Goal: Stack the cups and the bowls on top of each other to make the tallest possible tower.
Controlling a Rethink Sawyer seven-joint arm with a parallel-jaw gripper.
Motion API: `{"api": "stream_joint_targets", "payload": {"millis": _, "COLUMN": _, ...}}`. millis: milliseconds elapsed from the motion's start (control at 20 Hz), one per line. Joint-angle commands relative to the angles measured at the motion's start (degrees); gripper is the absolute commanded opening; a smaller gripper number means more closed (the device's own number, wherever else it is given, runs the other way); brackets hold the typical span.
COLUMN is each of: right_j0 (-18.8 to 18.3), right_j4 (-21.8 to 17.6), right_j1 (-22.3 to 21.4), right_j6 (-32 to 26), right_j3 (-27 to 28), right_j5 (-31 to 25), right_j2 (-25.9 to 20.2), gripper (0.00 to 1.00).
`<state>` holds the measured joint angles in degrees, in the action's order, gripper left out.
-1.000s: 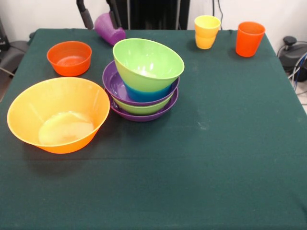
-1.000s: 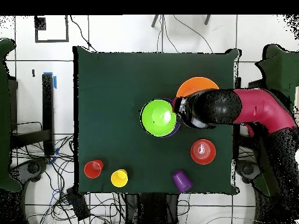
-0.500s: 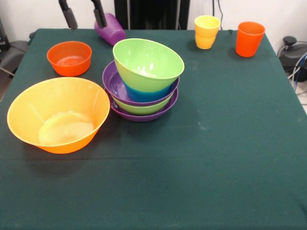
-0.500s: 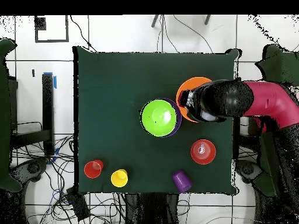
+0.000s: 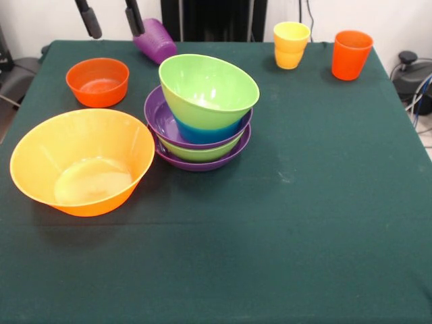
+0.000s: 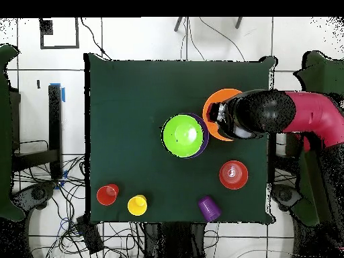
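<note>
Desk: green cloth, carrying all items.

Arm: red and black, reaching in over the desk's edge in the overhead view, its head above the yellow bowl.

Yellow bowl: largest item, upright, alone, just beside the tower.

Tower: five nested bowls near mid-desk; from the bottom, purple, green, purple, blue, then a green bowl on top (this one tilted, not seated level).

Red bowl: small, upright, apart from the tower, behind the yellow bowl in the front view.

Orange cup: upright at the far edge, standing alone.

Yellow cups: two nested, upright, near the orange cup.

Purple cup: ribbed, lying on its side at the far edge.

Claw: two dark fingers spread well apart, holding nothing, raised high over the yellow bowl.
</note>
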<state>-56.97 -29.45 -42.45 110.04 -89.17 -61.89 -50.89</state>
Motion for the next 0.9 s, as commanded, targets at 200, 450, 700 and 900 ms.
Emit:
{"api": "stream_joint_targets", "payload": {"millis": 200, "right_j0": -0.28, "right_j4": -1.89, "right_j1": 1.05, "right_j6": -13.97, "right_j3": -3.20, "right_j5": -1.61, "right_j2": 0.85, "gripper": 1.00}}
{"api": "stream_joint_targets", "payload": {"millis": 450, "right_j0": -1.78, "right_j4": -3.49, "right_j1": 2.08, "right_j6": -13.06, "right_j3": -5.56, "right_j5": 2.76, "right_j2": 1.43, "gripper": 1.00}}
{"api": "stream_joint_targets", "payload": {"millis": 700, "right_j0": -3.27, "right_j4": -4.50, "right_j1": 2.25, "right_j6": -12.54, "right_j3": -7.36, "right_j5": 5.38, "right_j2": 1.48, "gripper": 1.00}}
{"api": "stream_joint_targets", "payload": {"millis": 900, "right_j0": -3.47, "right_j4": -5.49, "right_j1": 3.76, "right_j6": -12.81, "right_j3": -6.98, "right_j5": 6.59, "right_j2": 1.66, "gripper": 1.00}}
